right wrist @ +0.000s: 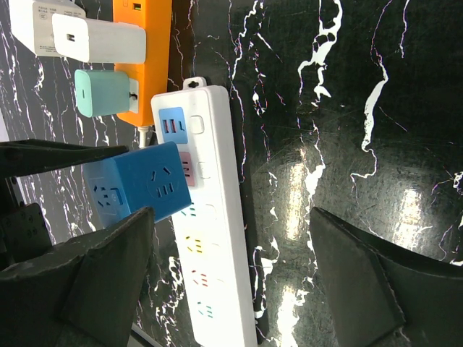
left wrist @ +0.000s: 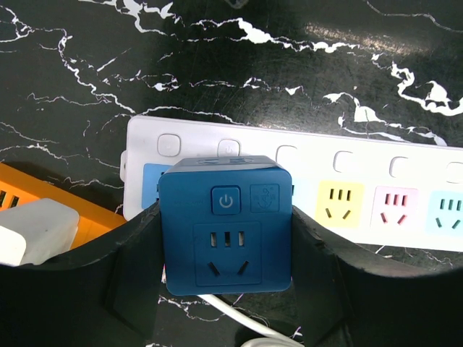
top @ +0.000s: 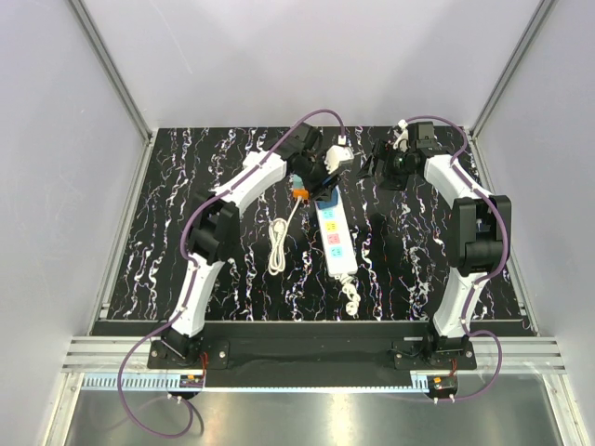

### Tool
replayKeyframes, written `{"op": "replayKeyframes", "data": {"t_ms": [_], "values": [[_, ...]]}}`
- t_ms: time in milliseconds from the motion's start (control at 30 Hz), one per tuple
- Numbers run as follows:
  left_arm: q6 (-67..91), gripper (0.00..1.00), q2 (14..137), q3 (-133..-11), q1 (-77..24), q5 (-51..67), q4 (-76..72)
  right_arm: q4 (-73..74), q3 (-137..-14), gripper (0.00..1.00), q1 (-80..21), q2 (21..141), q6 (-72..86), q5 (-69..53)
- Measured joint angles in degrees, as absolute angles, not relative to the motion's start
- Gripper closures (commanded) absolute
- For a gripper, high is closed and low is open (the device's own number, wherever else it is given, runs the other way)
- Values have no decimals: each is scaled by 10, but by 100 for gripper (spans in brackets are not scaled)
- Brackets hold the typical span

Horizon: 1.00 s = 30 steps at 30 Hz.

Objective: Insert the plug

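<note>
Blue plug (right wrist: 137, 186) leaning against the white power strip (right wrist: 221, 282) near its top sockets (orange strip (right wrist: 142, 58) just beyond), right gripper (right wrist: 231, 217) gaping wide over the table (right wrist: 347, 108).

table (top: 167, 232): black marbled | on it: white power strip (top: 336, 240), orange strip (top: 299, 193)

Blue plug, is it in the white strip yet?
Done: the blue plug is gripped in the left tool. In hand: the plug sits tilted over the white strip, not pushed home. Left: pressing it in flat and letting go. The right tool is open, empty.
</note>
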<state>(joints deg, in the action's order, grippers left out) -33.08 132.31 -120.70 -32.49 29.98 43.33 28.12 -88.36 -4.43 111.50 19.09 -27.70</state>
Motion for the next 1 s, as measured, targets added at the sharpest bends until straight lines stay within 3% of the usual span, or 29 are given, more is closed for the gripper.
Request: {"op": "replayKeyframes", "data": {"t_ms": [400,1000], "values": [[-331,100,1351,-1246,-312,342,450,267,-883,28,-44,1115,225,-332],[-365,100,1352,-1253,-327,323,456,213,-859,27,-89,1113,314,-402]]}}
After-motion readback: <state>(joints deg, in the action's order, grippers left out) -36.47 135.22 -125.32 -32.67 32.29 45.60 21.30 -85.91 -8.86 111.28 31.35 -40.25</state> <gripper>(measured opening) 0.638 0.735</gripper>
